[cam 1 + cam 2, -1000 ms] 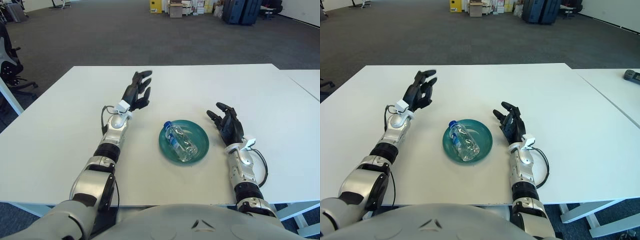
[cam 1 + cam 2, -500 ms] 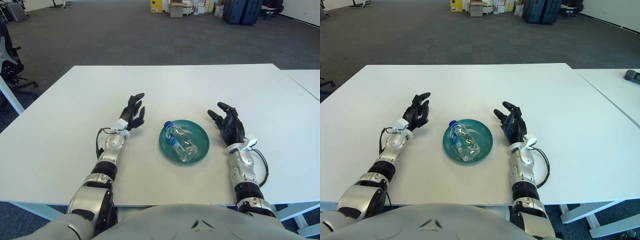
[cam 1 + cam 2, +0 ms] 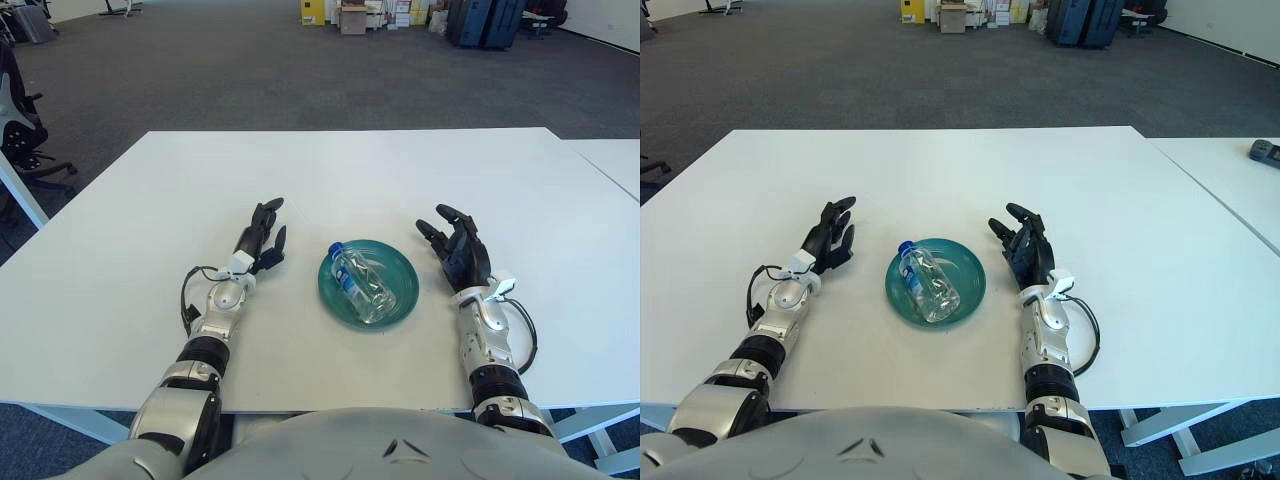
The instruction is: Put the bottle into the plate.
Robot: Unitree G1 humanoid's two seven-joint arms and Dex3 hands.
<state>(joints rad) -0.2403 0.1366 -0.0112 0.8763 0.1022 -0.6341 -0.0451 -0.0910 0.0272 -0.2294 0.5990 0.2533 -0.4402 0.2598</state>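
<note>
A clear plastic bottle [image 3: 362, 284] with a blue cap lies on its side inside the round green plate [image 3: 399, 264] near the table's front middle. My left hand [image 3: 261, 239] is to the left of the plate, low over the table, fingers spread and holding nothing. To the right of the plate is my right hand [image 3: 456, 247], fingers open and empty. Neither hand touches the bottle or the plate.
The white table [image 3: 350, 170] stretches back behind the plate. A second white table [image 3: 1240, 180] stands at the right with a dark object [image 3: 1266, 152] on it. An office chair [image 3: 18, 120] is at the far left; boxes and cases stand at the room's back.
My left hand has drawn back toward me and come down to beside the plate. The right hand, bottle and plate have not moved.
</note>
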